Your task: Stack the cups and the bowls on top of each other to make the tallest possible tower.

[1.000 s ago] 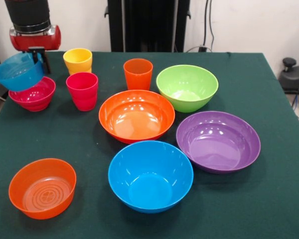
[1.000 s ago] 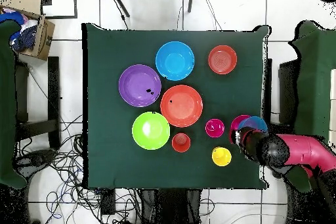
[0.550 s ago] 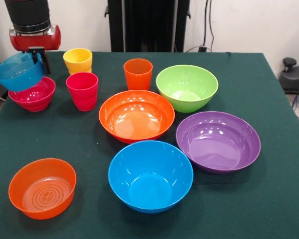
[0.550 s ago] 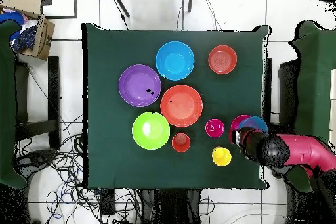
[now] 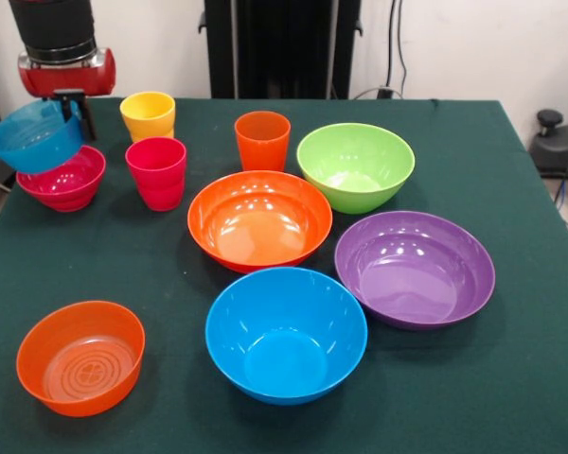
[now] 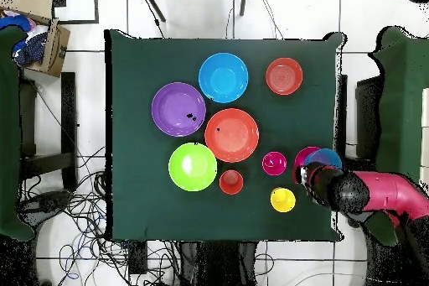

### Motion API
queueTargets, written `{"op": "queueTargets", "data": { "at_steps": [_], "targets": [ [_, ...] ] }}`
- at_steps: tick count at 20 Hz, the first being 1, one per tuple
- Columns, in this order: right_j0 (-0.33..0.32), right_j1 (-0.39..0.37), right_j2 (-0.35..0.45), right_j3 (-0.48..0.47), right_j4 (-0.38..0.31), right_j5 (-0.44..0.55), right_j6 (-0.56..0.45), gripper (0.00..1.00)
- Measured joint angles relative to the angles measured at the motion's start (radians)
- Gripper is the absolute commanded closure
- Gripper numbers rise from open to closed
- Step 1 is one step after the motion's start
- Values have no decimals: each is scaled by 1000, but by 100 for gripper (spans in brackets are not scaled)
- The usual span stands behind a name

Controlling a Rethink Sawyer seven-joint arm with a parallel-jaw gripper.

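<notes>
Hand [image 5: 73, 102] grips rim of translucent blue bowl [image 5: 35, 135], held tilted just above small magenta bowl [image 5: 63, 178]. Yellow cup [image 5: 148, 114] and red-pink cup [image 5: 156, 171] just beside magenta bowl. Large orange bowl [image 5: 259, 218] mid-bench [image 5: 511, 397], well apart from magenta bowl.

Matt dark green cloth table cover [image 5: 511, 397], smooth and without shine. Glossy hard plastic with bright highlights on the large orange round bowl [image 5: 259, 218], lime green round bowl [image 5: 356, 166], purple round bowl [image 5: 415, 267] and opaque blue round bowl [image 5: 286, 333]; see-through plastic with moulded rings in the floor on the small translucent orange bowl [image 5: 80, 357] at 7 o'clock. Ridged plastic walls on the red-pink tumbler [image 5: 156, 172], shiny red casing on the black-sleeved robot arm [image 5: 65, 71] at 11 o'clock.
</notes>
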Motion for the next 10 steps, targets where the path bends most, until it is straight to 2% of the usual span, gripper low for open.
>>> {"op": "queueTargets", "data": {
  "at_steps": [10],
  "targets": [
    [3, 11, 1, 0, -4, 0, 0, 100]
  ]
}}
